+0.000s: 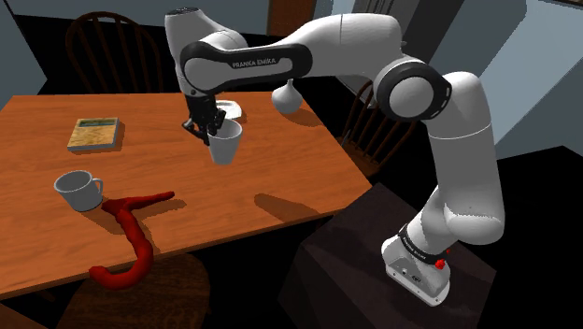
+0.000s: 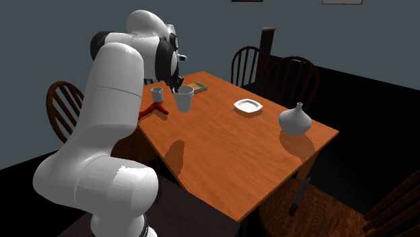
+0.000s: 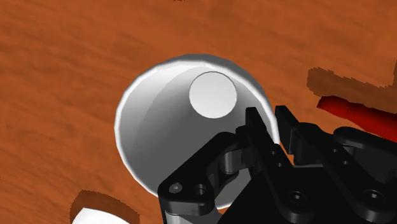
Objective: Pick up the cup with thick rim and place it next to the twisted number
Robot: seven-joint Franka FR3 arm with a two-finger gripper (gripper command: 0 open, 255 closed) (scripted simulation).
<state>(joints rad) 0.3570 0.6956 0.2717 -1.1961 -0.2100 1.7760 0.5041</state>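
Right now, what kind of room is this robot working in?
Probably a home dining room: a wooden dining table, wooden chairs drawn up around it, and a white dish and vase set on top.

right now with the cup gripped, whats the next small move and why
Probably carry the white cup toward the red twisted number: the gripper clasps its rim, it hangs above the table, and the number lies close by.

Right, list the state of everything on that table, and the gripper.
Plain white cup: upright, held clear of the wooden table.
Black gripper: shut on that cup's rim.
White handled mug: upright, resting.
Red twisted shape: lying flat.
Olive book: closed, flat.
White round vase: upright.
White square plate: empty.
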